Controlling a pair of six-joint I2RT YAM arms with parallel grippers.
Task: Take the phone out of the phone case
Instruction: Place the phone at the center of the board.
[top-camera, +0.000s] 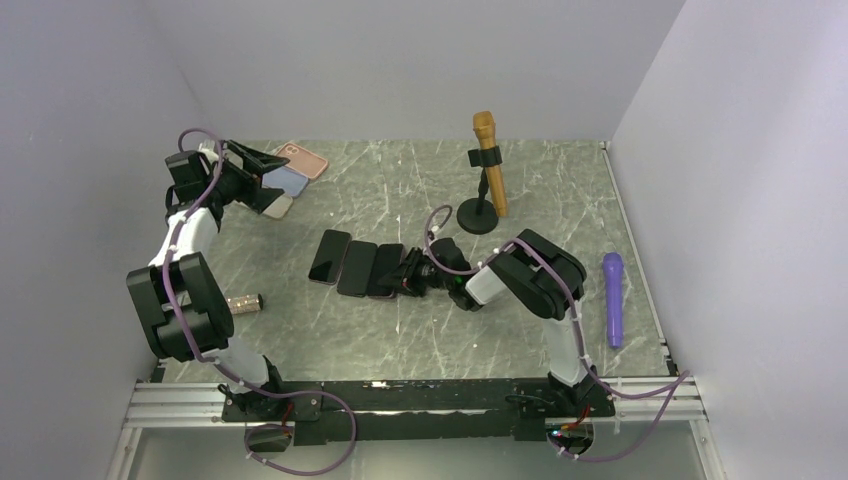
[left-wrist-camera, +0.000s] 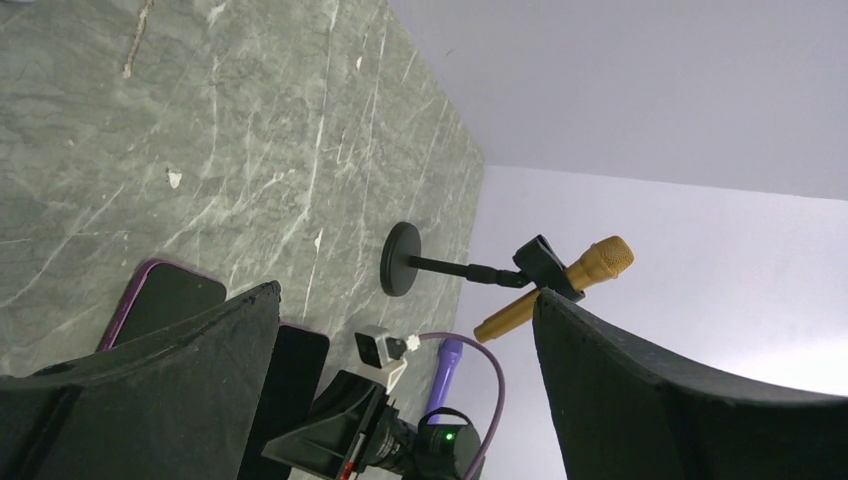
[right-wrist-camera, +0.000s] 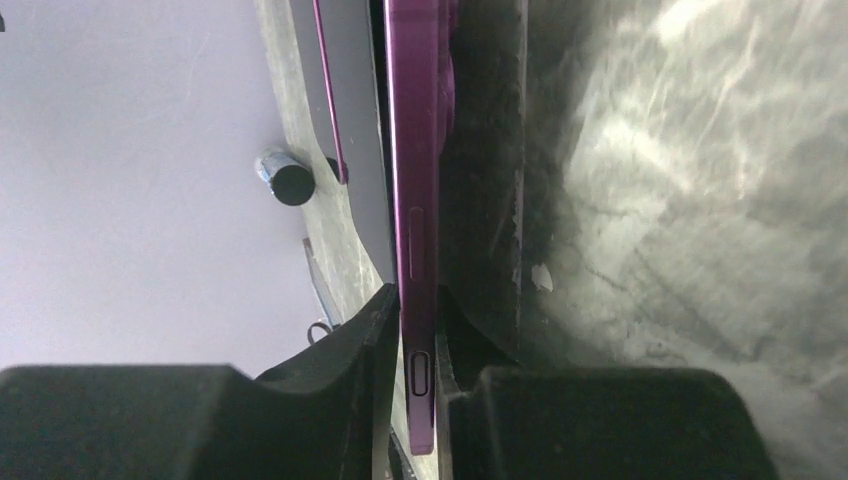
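Wrist view alone: right gripper (right-wrist-camera: 414, 335) pinching phone (right-wrist-camera: 412, 180).

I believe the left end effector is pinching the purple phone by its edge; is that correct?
Not quite: the right end effector pinches the purple phone by its edge, as the right wrist view shows. The left end effector is open.

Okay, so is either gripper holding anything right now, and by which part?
The right gripper pinches the purple phone across its thickness, at the edge by a side button. The left gripper is open and holds nothing.
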